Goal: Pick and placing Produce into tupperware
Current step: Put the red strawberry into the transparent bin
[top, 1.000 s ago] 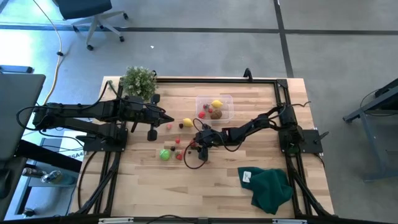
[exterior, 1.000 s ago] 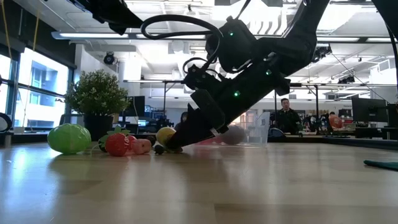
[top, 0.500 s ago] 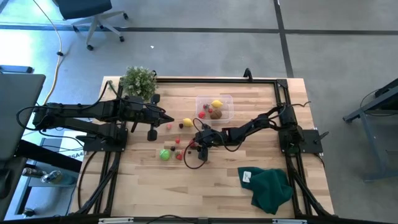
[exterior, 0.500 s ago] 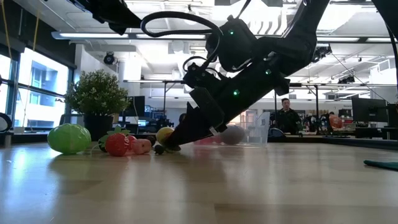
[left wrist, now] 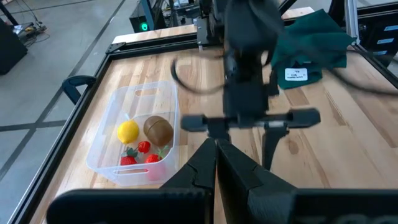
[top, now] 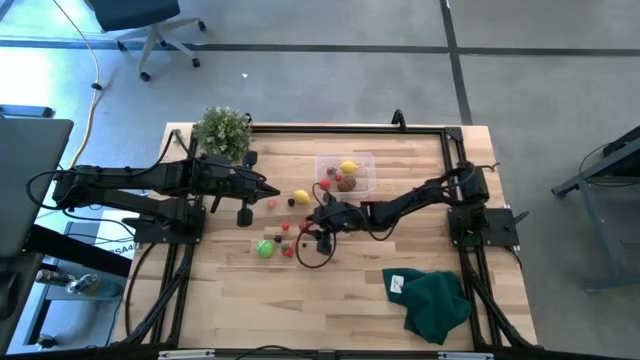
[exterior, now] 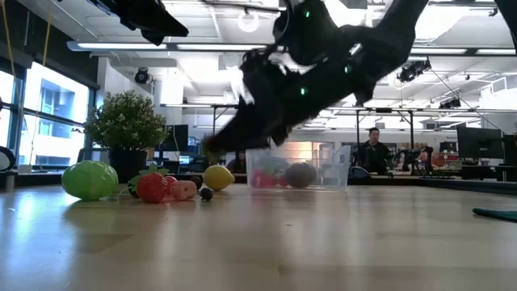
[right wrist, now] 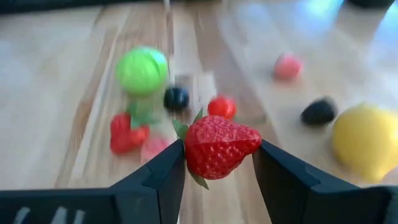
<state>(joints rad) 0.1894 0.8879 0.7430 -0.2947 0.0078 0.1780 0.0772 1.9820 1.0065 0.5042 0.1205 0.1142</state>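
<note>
My left gripper waits closed at the frame's centre-left. Loose produce lies centrally on the table. My right gripper pinches a strawberry below the tupperware.

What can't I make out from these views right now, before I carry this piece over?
- Right gripper, low view: motion blur smears the fingers; the strawberry shows only in the right wrist view.
- Tupperware, low view: the right arm crosses in front, so its contents are unclear.
- Loose produce, high view: too small to identify.
- Left gripper: shut, idle beside the plant.
</note>
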